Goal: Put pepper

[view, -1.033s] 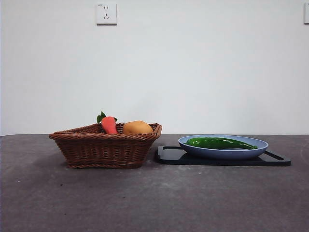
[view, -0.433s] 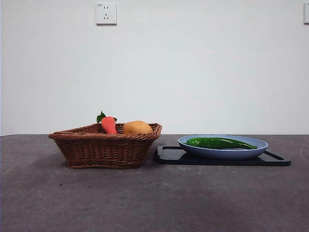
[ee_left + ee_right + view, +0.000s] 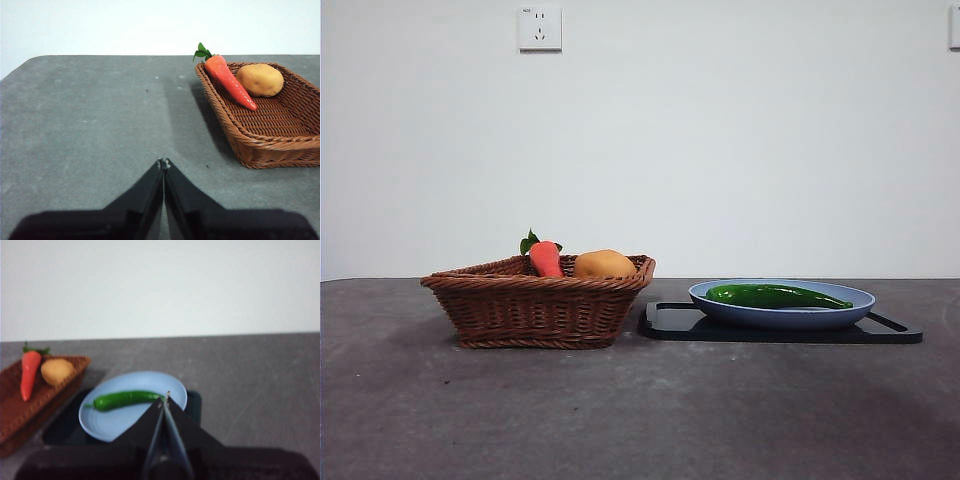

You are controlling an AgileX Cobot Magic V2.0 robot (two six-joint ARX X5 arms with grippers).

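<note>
The dark-green pepper (image 3: pixel 775 296) lies on its side in the blue plate (image 3: pixel 782 316), which rests on a black tray (image 3: pixel 670 321). In the right wrist view the pepper (image 3: pixel 124 400) lies across the plate (image 3: pixel 132 427). My right gripper (image 3: pixel 164 399) is shut and empty, hanging well back from the plate. My left gripper (image 3: pixel 163 163) is shut and empty over bare table, some way from the basket. Neither gripper shows in the front view.
A brown wicker basket (image 3: pixel 540 310) stands left of the tray and holds an orange-red carrot (image 3: pixel 545 257) and a round yellow-orange fruit (image 3: pixel 605 264). The grey table (image 3: pixel 640 420) stretches in front. A white wall with a socket stands behind.
</note>
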